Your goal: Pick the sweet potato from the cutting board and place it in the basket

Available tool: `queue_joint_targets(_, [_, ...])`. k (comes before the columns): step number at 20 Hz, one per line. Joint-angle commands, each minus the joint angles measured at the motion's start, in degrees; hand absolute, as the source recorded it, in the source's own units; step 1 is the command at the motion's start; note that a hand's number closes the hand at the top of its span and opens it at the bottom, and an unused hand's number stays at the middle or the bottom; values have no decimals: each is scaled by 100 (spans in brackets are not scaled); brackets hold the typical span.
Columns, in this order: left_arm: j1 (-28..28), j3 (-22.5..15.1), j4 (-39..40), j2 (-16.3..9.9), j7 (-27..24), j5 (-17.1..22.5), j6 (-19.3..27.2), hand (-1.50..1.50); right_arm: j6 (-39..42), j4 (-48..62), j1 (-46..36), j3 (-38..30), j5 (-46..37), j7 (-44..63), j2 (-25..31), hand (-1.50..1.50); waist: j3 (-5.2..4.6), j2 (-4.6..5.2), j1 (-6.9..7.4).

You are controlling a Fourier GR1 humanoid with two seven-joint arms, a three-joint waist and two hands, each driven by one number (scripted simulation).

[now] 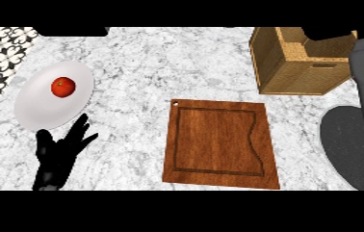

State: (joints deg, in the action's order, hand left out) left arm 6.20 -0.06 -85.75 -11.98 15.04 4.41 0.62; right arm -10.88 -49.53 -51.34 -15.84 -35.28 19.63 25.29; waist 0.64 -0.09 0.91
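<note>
The marble worktop (142, 72) fills the view. A wooden cutting board (220, 144) is laid near the centre, toward 5 o'clock, and its surface is bare. A wicker basket (284, 67) is seen at 2 o'clock, partly covered by a grey forearm (348, 144) at 3 o'clock; the right hand is partly shown. A white plate (43, 106) with a red tomato (62, 87) is placed at 9 o'clock. The left hand (60, 151) is held open at 8 o'clock, fingers straight. The sweet potato cannot be seen anywhere.
</note>
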Motion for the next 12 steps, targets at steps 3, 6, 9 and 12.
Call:
queue_joint_targets(3, [355,10,276,-10,90,9,-148,0,77,58,210,52,-37,-486,275,-150,-64,14,-46])
queue_joint_targets(6, [367,-2,105,-39,183,-67,-135,0,-49,240,112,-84,65,-710,340,-150,-63,17,-21])
queue_joint_targets(9, [-29,22,766,88,-42,-191,-31,0,76,233,68,-519,470,-947,696,-150,-65,26,-94])
queue_joint_targets(12, [104,79,570,20,-74,-166,-90,0,-29,-144,45,-605,586,-414,574,-150,-67,2,-104])
